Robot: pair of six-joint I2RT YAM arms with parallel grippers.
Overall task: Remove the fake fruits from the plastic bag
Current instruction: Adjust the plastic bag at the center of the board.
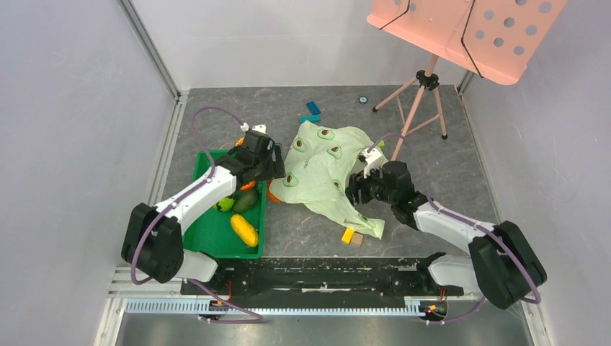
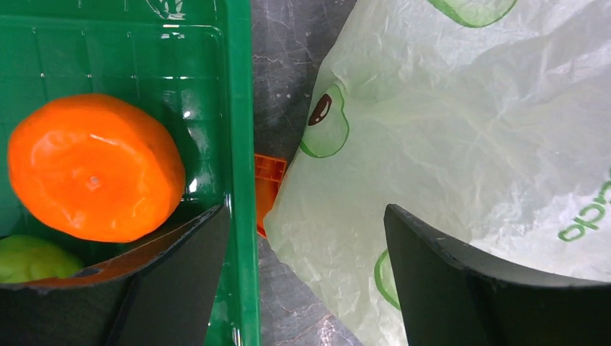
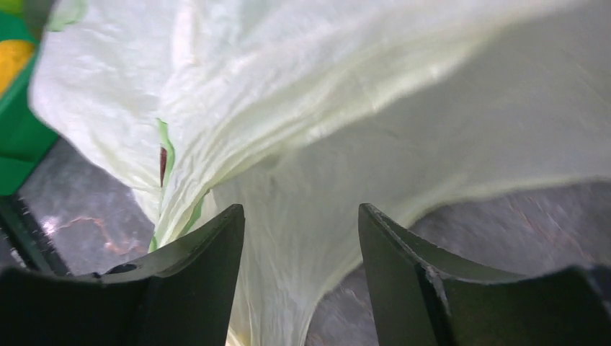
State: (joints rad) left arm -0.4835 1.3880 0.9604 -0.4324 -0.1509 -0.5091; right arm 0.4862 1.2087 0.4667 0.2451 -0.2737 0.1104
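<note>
The plastic bag [image 1: 328,169] lies crumpled on the table's middle. My left gripper [image 1: 277,171] is open and empty, its fingers astride the green tray's right rim [image 2: 241,144] and the bag's left edge [image 2: 432,130]. The round orange fruit [image 2: 94,166] and the light green fruit [image 2: 29,257] lie in the tray beside the left finger. The yellow fruit [image 1: 244,230] and the dark green fruit [image 1: 246,201] also lie in the tray. My right gripper [image 1: 357,191] is open at the bag's right side, and a drawn-up fold of bag [image 3: 302,180] runs between its fingers.
A flat orange piece [image 2: 268,191] lies between the tray and the bag. A yellow block [image 1: 348,235] and a tan block [image 1: 357,239] sit at the bag's near corner, and blue blocks [image 1: 311,112] behind it. A pink music stand's tripod [image 1: 414,108] stands at the back right.
</note>
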